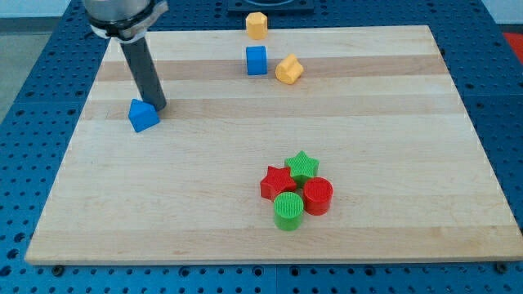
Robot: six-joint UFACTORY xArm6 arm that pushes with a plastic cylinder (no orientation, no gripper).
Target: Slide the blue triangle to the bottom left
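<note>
My tip (158,107) down on wooden board (245,229), touching blue triangle (143,115) at its upper right edge. I carry no jaws, only straight dark rod, so nothing opens or closes. Blue triangle sits in board's upper left part. Blue cube (257,60) near view's top, yellow block (288,69) just beside it on right, second yellow block (257,25) above at board's top edge. Lower right of centre, tight cluster: green star (303,166), red star (276,181), red cylinder (318,196), green cylinder (288,211)
</note>
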